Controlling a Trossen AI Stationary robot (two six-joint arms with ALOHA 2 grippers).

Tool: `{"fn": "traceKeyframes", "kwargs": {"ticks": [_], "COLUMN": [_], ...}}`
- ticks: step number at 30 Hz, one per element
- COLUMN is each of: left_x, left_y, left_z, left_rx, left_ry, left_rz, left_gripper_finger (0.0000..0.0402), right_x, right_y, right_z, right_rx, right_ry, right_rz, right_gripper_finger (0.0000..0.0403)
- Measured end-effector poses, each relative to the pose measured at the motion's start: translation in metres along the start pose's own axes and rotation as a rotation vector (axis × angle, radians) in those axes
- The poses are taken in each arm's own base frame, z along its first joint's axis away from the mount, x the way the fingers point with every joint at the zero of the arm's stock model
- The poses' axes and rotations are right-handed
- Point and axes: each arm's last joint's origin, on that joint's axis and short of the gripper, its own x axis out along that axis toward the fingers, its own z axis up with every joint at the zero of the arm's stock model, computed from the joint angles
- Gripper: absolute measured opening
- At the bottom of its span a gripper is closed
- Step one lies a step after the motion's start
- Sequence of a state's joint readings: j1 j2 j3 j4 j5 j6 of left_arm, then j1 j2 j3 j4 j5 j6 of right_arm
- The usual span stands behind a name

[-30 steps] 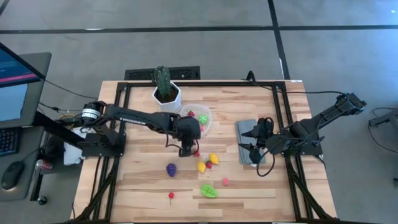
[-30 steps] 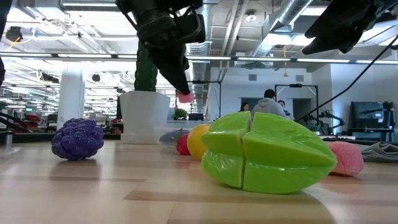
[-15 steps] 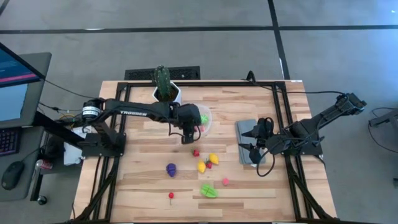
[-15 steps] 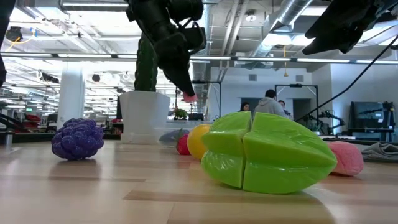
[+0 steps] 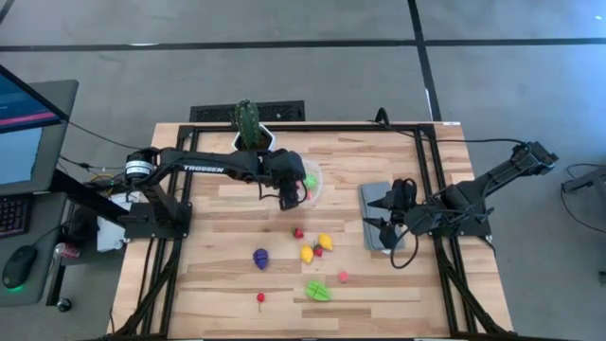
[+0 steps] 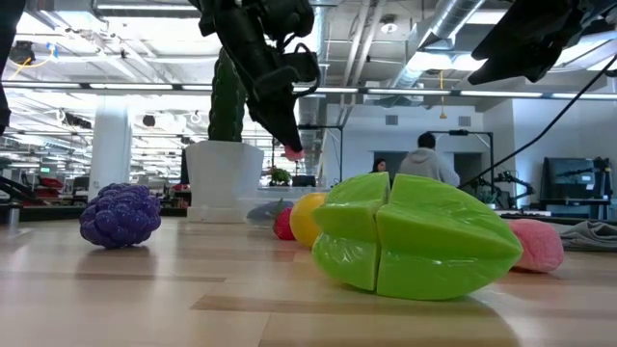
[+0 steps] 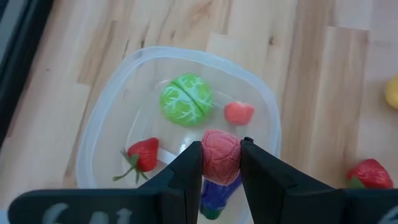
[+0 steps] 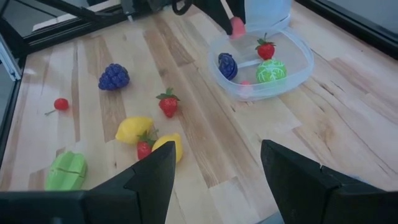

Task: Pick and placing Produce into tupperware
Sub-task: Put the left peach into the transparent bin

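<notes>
My left gripper hangs over the near-left rim of the tupperware, shut on a small pink toy fruit. The clear container holds a green cabbage, a strawberry, a small red piece and a purple piece. Loose produce lies on the table nearer me: purple grapes, two strawberries, two yellow pieces, a green starfruit, a pink piece and a cherry. My right gripper waits open over the grey cloth. My left gripper pinches the pink toy fruit between its two fingers, at their free ends. The fingers slant down from above. The fruit is lifted clear, above the inside of the tupperware near its rim.
A white pot with a green cactus stands just beyond the container, toward the far edge. The folded grey cloth lies at the right under my right arm. Bare wood stretches along the left side and the near edge.
My left gripper has carried the pink fruit toward the far edge, from above a loose strawberry to over the tupperware, rising slightly. It has stayed shut on the fruit.
</notes>
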State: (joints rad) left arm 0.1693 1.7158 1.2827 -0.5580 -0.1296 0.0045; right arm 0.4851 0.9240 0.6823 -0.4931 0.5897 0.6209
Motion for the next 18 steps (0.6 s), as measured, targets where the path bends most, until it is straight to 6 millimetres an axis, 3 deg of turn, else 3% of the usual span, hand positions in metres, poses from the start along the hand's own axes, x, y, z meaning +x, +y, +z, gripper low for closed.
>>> {"fn": "traceKeyframes", "kwargs": {"ticks": [18], "left_x": [0.0093], "left_y": [0.0053], "left_z": [-0.003], "left_rx": [-0.048], "left_ry": [-0.006], "left_rz": [0.059], "left_gripper_finger": [0.0088], "right_x": [0.0009], "right_y": [-0.0012], "right_z": [0.0013], "right_rx": [0.008], "right_ry": [-0.005], "right_rz": [-0.008], "right_gripper_finger": [0.026]}}
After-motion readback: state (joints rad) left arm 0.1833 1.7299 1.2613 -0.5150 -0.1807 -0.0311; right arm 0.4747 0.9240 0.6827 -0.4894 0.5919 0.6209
